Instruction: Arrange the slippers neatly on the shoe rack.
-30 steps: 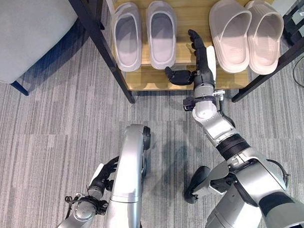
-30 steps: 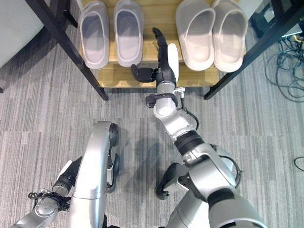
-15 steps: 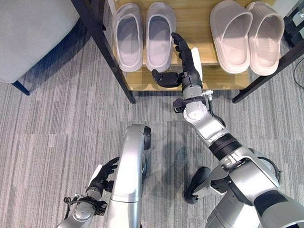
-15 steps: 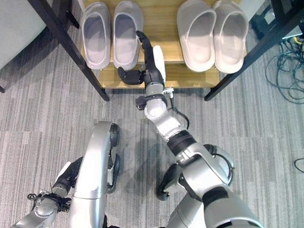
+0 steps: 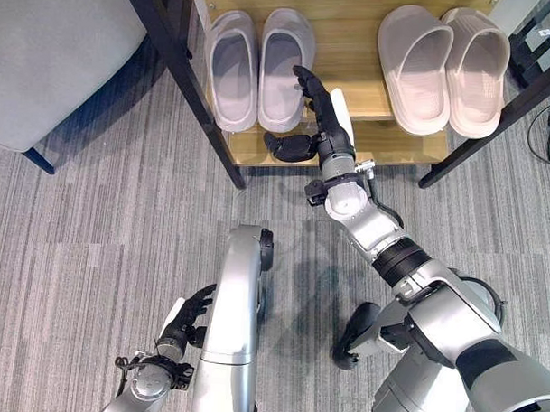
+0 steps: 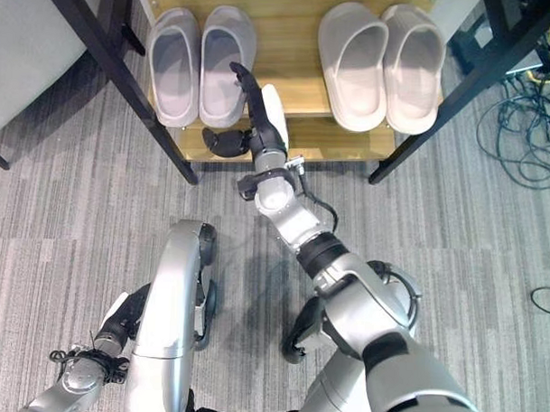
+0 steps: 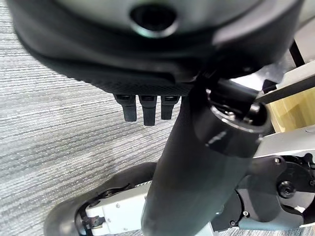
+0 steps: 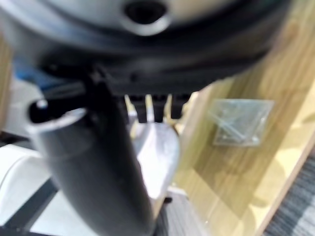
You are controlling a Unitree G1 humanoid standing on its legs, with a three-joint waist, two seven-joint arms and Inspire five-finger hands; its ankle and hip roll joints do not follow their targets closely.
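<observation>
I have my right hand (image 5: 322, 113) flat with straight fingers (image 5: 308, 83) against the grey slippers' (image 5: 259, 68) right side on the shoe rack (image 5: 357, 55), I judge to square that pair, while the left hand (image 5: 188, 317) hangs low, fingers loosely relaxed.

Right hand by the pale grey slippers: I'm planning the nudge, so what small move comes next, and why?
Probably a gentle sideways push left. The open right hand has straight fingers beside the right-hand pale grey slipper of the left pair on the wooden shoe rack, which nearly meets its mate. The left hand hangs low.
</observation>
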